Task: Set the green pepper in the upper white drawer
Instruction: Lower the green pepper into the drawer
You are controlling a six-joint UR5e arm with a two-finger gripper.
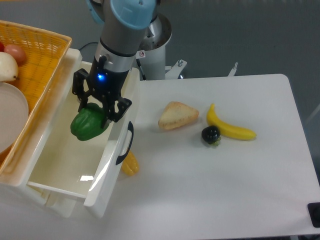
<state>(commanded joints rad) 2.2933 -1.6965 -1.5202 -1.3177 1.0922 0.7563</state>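
Observation:
The green pepper (pixel 89 125) is glossy, bright green and lobed. My gripper (pixel 98 111) is shut on its top and holds it inside the open upper white drawer (pixel 102 172), over the drawer's middle. The pepper hangs clear of the drawer floor. The drawer is pulled out towards the right, with its curved black handle (pixel 125 143) on the front wall. The arm comes down from above and hides the drawer's back right corner.
A woven yellow-orange basket (pixel 42 55) with an onion and a white plate stands at the left over the drawer unit. On the table lie a bread wedge (pixel 177 115), a banana (pixel 231 128), a small black fruit (pixel 210 133) and a corn piece (pixel 130 164) under the handle.

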